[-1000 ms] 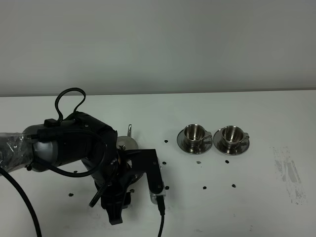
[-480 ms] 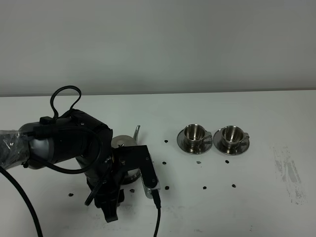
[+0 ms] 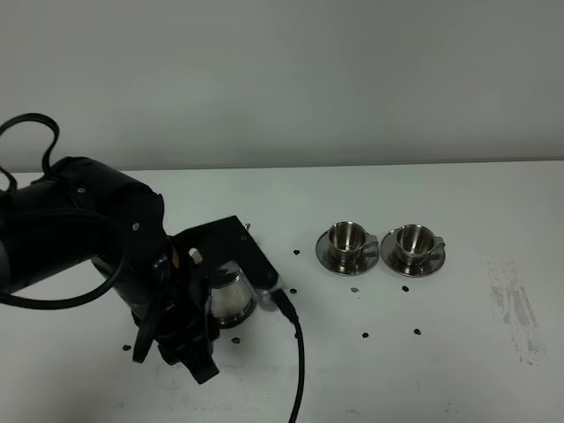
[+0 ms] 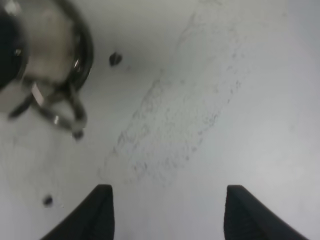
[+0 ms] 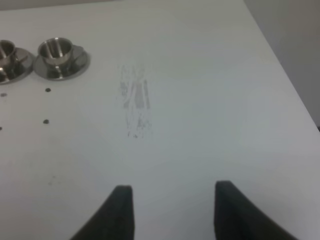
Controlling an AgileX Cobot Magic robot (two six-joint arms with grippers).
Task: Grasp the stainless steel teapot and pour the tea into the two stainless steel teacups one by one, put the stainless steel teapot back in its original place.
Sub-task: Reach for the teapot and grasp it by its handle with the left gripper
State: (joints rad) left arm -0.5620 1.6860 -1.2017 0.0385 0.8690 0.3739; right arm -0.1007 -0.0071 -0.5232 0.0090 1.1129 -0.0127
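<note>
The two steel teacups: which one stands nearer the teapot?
The left-hand cup in the high view, since the teapot sits to its left; the other cup stands farther right, towards the scuffed patch.

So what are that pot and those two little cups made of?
The teapot looks like polished metal, probably steel: its rounded side mirrors light and dark. The two teacups and their saucers show the same silvery, reflective shine.

Teapot point(image 3: 233, 298) mostly hidden behind left arm point(image 3: 88, 238), one teacup point(image 5: 6, 52) cut off at edge
</note>
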